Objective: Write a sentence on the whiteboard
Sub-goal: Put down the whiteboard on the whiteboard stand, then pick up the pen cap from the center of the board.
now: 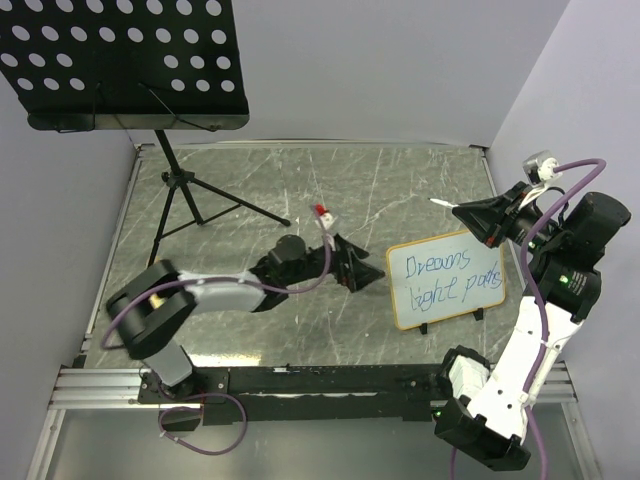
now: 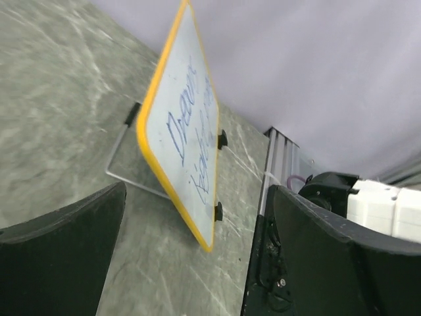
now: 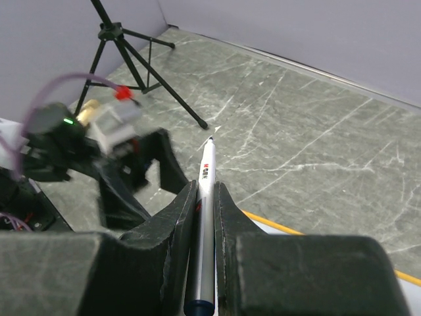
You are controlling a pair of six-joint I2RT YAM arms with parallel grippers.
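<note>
1 whiteboard (image 1: 484, 258), 1 sentence (image 1: 448, 278), 1 marker (image 3: 206, 178)

the worktop (image 1: 300, 190) is smooth grey stone-look sheet with pale veins and a soft sheen. the whiteboard (image 1: 447, 281) has a glossy white face and a smooth tan-yellow frame, wood or plastic i cannot tell; the sentence (image 1: 440, 266) is thin blue marker ink. a bare wire stand (image 2: 125, 172) behind it looks like metal. the fingers (image 2: 59, 250) of the left gripper (image 1: 362, 270) and those of the right gripper (image 3: 205, 191) are matt black plastic, faintly grainy. the marker (image 3: 204, 227) has a smooth white barrel. the music-stand tray (image 1: 120, 60) is matt black perforated metal. the near rail (image 1: 100, 385) is ribbed bare metal.
</note>
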